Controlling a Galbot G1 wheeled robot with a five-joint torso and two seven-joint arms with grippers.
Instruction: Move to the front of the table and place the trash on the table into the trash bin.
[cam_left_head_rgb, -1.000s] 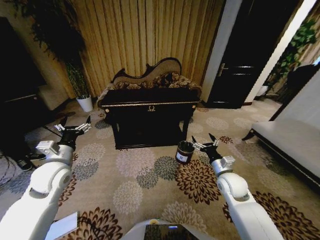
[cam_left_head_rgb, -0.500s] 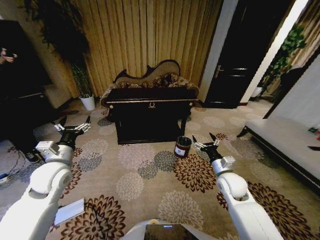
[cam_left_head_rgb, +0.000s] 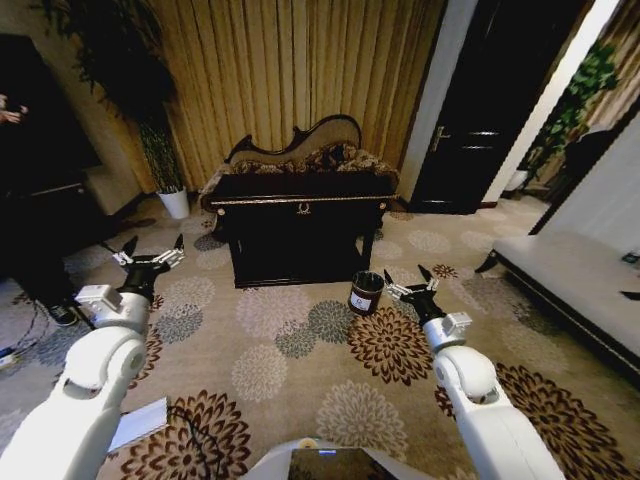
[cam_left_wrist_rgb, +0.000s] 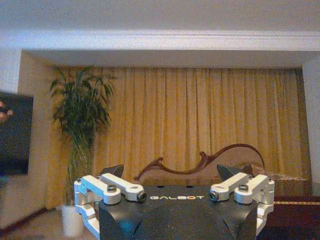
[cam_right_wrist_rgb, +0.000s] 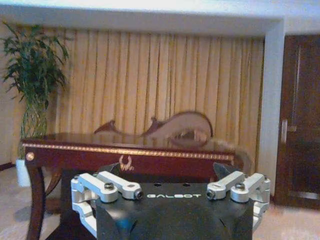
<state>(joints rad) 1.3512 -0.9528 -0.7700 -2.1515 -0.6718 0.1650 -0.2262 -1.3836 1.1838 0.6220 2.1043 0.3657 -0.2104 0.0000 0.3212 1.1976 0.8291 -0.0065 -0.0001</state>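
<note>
The black table (cam_left_head_rgb: 300, 212) with gold trim stands ahead across the patterned carpet, and its front edge and emblem fill the middle of the right wrist view (cam_right_wrist_rgb: 130, 150). Its top lies at too flat an angle to make out the trash. The small dark trash bin (cam_left_head_rgb: 366, 292) with a white label sits on the carpet by the table's right front leg. My right gripper (cam_left_head_rgb: 408, 280) is held open just right of the bin, empty (cam_right_wrist_rgb: 165, 170). My left gripper (cam_left_head_rgb: 150, 250) hangs open and empty off to the left of the table (cam_left_wrist_rgb: 172, 172).
A carved-back sofa (cam_left_head_rgb: 300, 150) stands behind the table against gold curtains. A white plant pot (cam_left_head_rgb: 175, 203) is at the left, a dark door (cam_left_head_rgb: 480, 110) at the right, a pale bench (cam_left_head_rgb: 580, 280) along the right side. A white sheet (cam_left_head_rgb: 140, 425) lies on the carpet.
The whole picture has shifted since a second ago, so the camera moved: table and bin now sit a little farther off and more centred. Both arms keep the same pose.
</note>
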